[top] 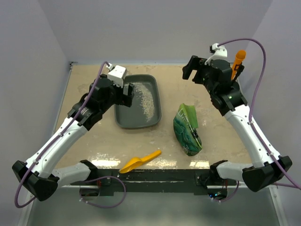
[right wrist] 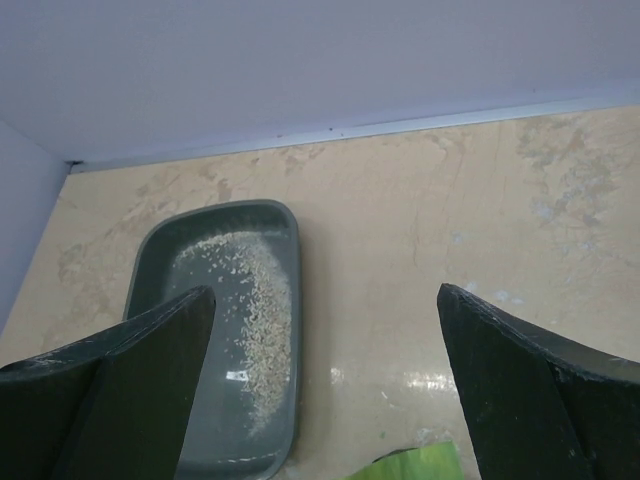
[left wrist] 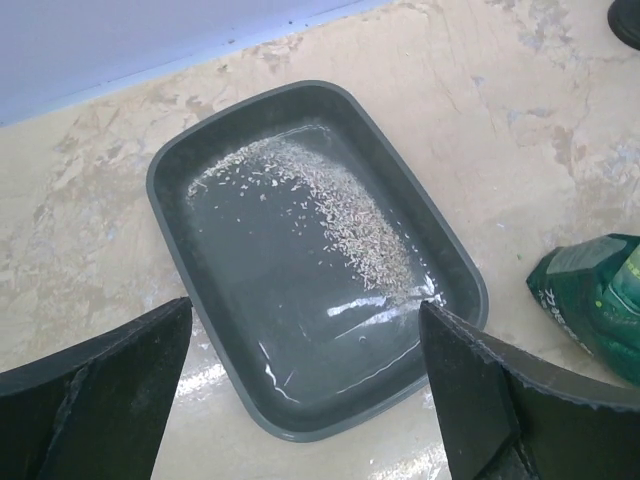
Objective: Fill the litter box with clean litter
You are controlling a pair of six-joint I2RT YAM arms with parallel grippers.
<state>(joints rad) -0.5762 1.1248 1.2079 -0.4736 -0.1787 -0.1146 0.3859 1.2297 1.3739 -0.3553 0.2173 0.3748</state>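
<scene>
The only print in view is on the green bag (top: 187,128). In the overhead view its face carries pale lettering and line patterns, too small and creased to read. In the left wrist view a corner of the bag (left wrist: 590,300) shows a short run of white characters along its dark edge, but they are blurred and cannot be made out. Nothing else bears legible writing.

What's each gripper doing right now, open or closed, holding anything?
Left gripper: open, holding nothing.
Right gripper: open, holding nothing.
</scene>
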